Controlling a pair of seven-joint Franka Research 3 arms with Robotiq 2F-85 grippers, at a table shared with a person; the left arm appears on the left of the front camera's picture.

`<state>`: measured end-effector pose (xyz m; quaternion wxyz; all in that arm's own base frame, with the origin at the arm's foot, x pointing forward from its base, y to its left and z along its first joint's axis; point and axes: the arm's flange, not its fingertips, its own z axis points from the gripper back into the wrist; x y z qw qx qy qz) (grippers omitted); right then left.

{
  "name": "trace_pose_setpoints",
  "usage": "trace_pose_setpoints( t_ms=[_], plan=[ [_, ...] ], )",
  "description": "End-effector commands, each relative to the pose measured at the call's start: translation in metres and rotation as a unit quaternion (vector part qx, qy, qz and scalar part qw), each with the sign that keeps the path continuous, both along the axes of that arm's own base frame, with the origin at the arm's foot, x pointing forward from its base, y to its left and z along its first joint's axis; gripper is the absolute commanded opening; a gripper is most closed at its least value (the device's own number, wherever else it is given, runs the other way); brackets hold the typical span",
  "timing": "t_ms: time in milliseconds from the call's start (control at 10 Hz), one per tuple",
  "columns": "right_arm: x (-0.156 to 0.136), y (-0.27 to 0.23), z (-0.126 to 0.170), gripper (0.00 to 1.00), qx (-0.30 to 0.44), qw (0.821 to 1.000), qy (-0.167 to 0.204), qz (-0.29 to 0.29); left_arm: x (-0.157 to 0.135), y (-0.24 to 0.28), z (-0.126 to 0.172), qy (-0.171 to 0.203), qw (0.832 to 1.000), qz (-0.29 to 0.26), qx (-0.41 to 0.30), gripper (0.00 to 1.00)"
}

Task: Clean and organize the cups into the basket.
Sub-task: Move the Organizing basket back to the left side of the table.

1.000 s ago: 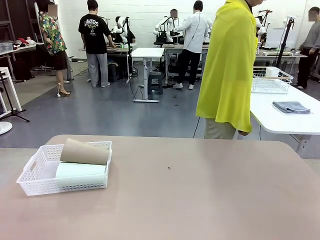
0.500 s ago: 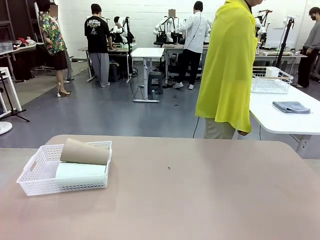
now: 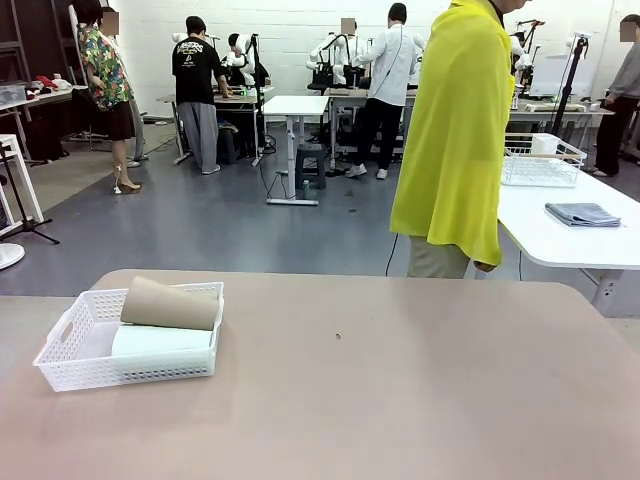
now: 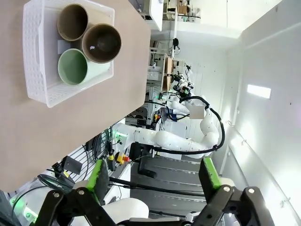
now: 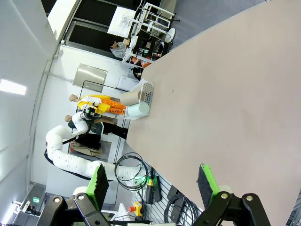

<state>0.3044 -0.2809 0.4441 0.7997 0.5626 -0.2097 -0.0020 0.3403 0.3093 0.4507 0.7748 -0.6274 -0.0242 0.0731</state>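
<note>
Front view: we see the white basket (image 3: pixel 128 345) at the table's (image 3: pixel 400 390) left side, near the far edge. A brown cup (image 3: pixel 170 303) lies on its side on top, across the basket w/ one end over the right rim. A mint cup (image 3: pixel 160 341) lies under it, inside. A person in a yellow top (image 3: pixel 455 130) stands past the far edge, right of centre, not touching the table.

Left wrist view: we see the left gripper (image 4: pixel 153 176) w/ green pads (image 4: pixel 99 175) spread wide, nothing between them, well apart from the basket (image 4: pixel 37 56). Looking into the cup mouths here: three cups in the basket, two brown (image 4: pixel 101 43) (image 4: pixel 72 22) and one mint (image 4: pixel 73 67), bunched together and touching, the nearer brown one stacked over the other two. All are inside the rim line except that top one poking over. Table (image 4: pixel 56 132) bare around the basket.

Right wrist view: right gripper (image 5: pixel 153 181) also spread wide, pads (image 5: pixel 207 181) apart, holding nothing. It's over the table (image 5: pixel 225 108), well apart from the basket (image 5: pixel 146 94), which sits small at the far end. We make out a brown cup (image 5: pixel 129 98) and the mint cup (image 5: pixel 138 110) at it; third cup too small to tell.
</note>
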Motion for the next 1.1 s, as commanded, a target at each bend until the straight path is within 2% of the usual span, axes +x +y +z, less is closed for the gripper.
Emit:
trace_pose_setpoints(
  t_ms=[0,1000],
  plan=[
    [0.0002,0.0012,0.0008,1.00,-0.005,1.000,-0.003,-0.005,-0.0026,0.0015,-0.0010,0.001,1.000,0.004,-0.001,1.00],
    [0.0002,0.0012,0.0008,1.00,-0.005,1.000,-0.003,-0.005,-0.0026,0.0015,-0.0010,0.001,1.000,0.004,-0.001,1.00]
  ],
)
